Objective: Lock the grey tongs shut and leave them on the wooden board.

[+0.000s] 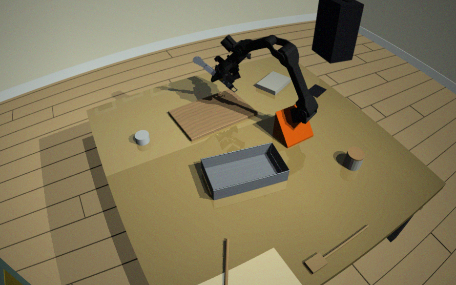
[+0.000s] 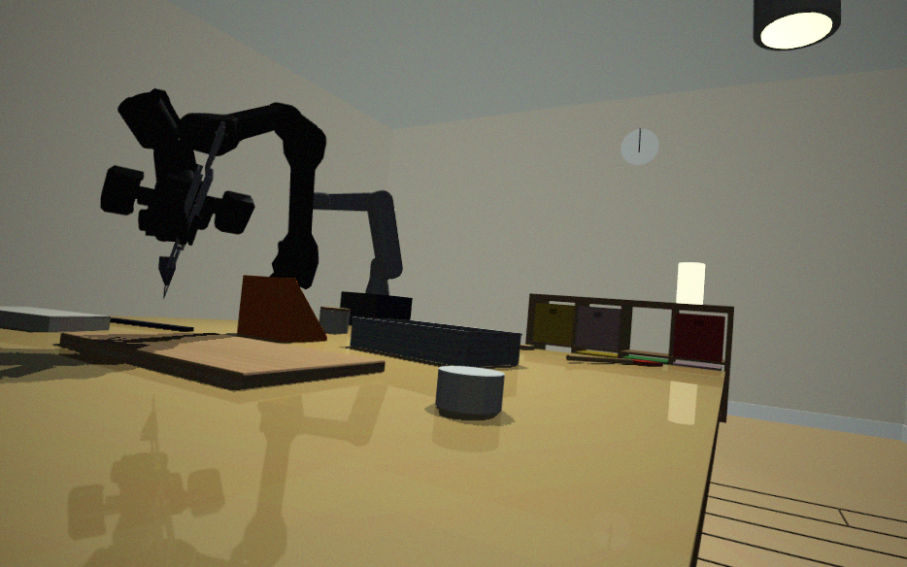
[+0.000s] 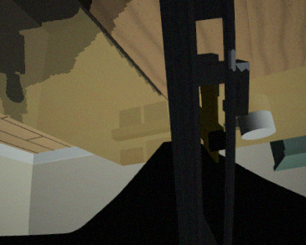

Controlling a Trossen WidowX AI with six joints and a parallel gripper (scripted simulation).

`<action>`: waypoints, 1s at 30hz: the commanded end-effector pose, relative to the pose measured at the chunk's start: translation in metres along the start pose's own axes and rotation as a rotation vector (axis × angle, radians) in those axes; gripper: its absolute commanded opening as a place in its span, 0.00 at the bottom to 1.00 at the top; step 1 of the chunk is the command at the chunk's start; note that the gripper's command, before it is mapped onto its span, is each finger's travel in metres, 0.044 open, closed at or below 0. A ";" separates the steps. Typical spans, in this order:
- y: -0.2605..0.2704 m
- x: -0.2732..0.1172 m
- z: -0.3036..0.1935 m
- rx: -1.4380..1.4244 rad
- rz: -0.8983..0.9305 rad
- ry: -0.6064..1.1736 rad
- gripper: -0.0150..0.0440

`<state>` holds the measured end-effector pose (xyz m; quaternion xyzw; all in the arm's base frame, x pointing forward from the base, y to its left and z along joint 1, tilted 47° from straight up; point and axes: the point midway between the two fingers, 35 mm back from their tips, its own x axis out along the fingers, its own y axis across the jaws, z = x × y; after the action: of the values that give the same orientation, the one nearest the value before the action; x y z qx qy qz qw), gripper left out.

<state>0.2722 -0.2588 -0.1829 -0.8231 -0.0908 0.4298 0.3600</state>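
Observation:
My gripper is shut on the grey tongs and holds them in the air above the far end of the wooden board. The tongs hang steeply tilted, one end pointing down towards the board and the other sticking up past the fingers. In the wrist view the tongs show as two dark bars close together. I cannot tell which end is the tips. The grey roasting tin stands empty at the table's middle.
A pale grey cylinder stands left of the board. A brown-topped cylinder is at the right. A grey slab lies behind the arm's orange base. A spatula lies near the front edge.

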 end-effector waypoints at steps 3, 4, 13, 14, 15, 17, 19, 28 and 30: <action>-0.005 -0.007 0.001 0.002 -0.014 0.101 0.00; -0.006 -0.008 0.002 0.001 -0.016 0.117 0.00; -0.017 -0.020 0.008 -0.010 -0.041 0.258 0.00; -0.018 -0.021 0.008 -0.012 -0.044 0.273 0.00; -0.020 -0.023 0.009 -0.014 -0.048 0.288 0.00; -0.024 -0.026 0.011 -0.018 -0.055 0.317 0.00; -0.028 -0.029 0.012 -0.022 -0.062 0.346 0.00; -0.040 -0.039 0.017 -0.038 -0.084 0.422 0.00; -0.040 -0.039 0.017 -0.038 -0.084 0.422 0.00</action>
<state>0.2419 -0.2392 -0.1412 -0.8952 -0.0547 0.2378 0.3730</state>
